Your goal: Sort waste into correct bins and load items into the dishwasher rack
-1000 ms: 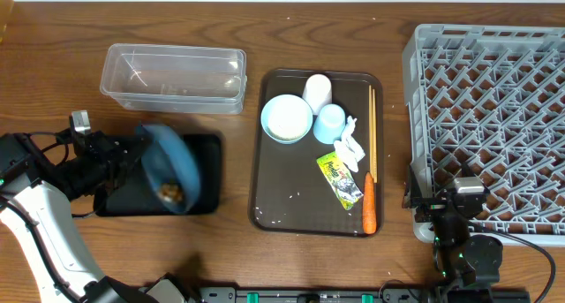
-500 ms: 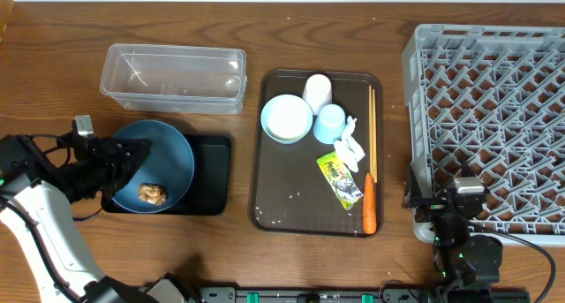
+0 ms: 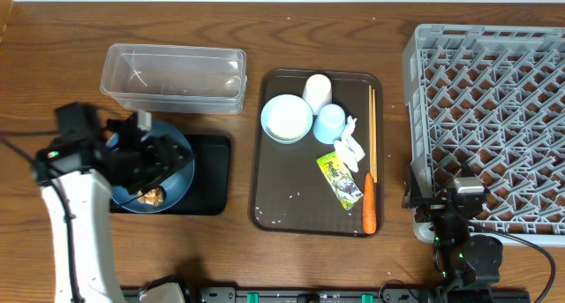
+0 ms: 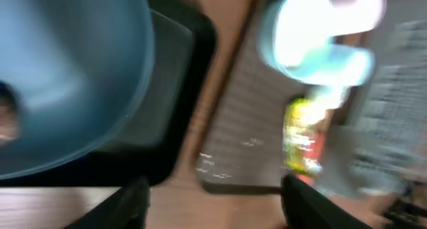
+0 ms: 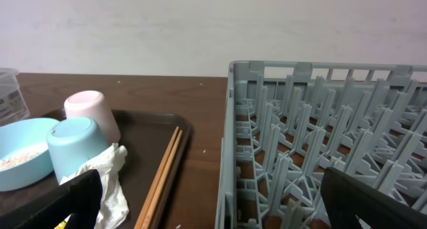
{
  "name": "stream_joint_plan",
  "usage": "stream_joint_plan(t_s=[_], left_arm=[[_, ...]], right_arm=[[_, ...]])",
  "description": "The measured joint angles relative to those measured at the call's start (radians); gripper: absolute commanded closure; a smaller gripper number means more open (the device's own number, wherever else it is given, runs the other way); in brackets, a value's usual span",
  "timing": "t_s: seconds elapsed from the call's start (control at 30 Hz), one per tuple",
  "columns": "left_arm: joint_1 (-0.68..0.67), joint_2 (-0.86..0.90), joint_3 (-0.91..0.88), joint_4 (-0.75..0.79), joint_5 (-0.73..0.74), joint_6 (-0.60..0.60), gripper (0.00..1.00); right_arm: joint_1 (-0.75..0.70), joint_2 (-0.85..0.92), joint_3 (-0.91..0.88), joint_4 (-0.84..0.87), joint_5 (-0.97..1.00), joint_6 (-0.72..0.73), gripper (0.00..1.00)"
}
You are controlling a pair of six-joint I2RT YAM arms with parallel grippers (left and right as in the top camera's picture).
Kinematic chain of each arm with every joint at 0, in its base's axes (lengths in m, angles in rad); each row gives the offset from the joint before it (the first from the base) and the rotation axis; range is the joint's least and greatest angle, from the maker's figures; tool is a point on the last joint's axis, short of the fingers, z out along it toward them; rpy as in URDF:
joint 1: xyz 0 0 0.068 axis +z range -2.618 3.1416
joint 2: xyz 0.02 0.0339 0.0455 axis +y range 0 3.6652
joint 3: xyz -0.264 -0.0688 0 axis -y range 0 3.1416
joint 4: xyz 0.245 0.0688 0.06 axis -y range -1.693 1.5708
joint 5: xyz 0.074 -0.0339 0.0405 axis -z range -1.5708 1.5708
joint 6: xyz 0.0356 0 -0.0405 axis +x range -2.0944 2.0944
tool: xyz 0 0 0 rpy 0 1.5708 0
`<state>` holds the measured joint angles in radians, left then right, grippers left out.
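Released from its tilt of a second ago, the dark-blue plate (image 3: 179, 173) now lies flat on the shallow black tray (image 3: 212, 175), its rim overhanging the tray's left edge, while the left gripper (image 3: 150, 157) has lowered over it with fingers parted and nothing between them. A brown food lump (image 3: 152, 195) sits near the plate's front rim. Just behind, the clear tub (image 3: 174, 104) stands close to the plate's far rim. A bare strip of table (image 3: 237, 162) separates the black tray from the brown serving tray (image 3: 291, 197), where the rice-flecked bowl (image 3: 286, 117), white cup (image 3: 317, 89) and light-blue cup (image 3: 330, 122) crowd the far end. A crumpled tissue (image 3: 351, 144), yellow-green wrapper (image 3: 340, 178) and carrot (image 3: 368, 213) lie along the right side beside the chopsticks (image 3: 372, 131). The right gripper (image 5: 210, 189) waits wide open and empty at the front left corner of the grey dishwasher rack (image 3: 490, 117).
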<state>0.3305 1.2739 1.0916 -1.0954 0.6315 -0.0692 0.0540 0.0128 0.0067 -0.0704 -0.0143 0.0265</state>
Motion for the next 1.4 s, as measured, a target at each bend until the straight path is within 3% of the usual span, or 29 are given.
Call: stream_joint_plan(t_s=[0.07,0.23,0.43,0.93,1.17,1.4], left_arm=[[-0.061,-0.008,0.004,0.027,-0.109,-0.057,0.04],[-0.187,0.003,0.005,0.069,-0.348,-0.15,0.02],[-0.262,0.079,0.005,0.095,-0.475,-0.207,0.02],[-0.372,0.327,0.005,0.207,-0.594,-0.257,0.03],[-0.38,0.404,0.005,0.225,-0.644,-0.284,0.18],[-0.38,0.424,0.005,0.231,-0.701,-0.293,0.18]], right_arm=[[0.0,0.0,0.0,0.0,0.0,0.0,0.01],[0.0,0.0,0.0,0.0,0.0,0.0,0.01],[0.0,0.0,0.0,0.0,0.0,0.0,0.01],[0.0,0.0,0.0,0.0,0.0,0.0,0.01],[0.0,0.0,0.0,0.0,0.0,0.0,0.01],[0.0,0.0,0.0,0.0,0.0,0.0,0.01]])
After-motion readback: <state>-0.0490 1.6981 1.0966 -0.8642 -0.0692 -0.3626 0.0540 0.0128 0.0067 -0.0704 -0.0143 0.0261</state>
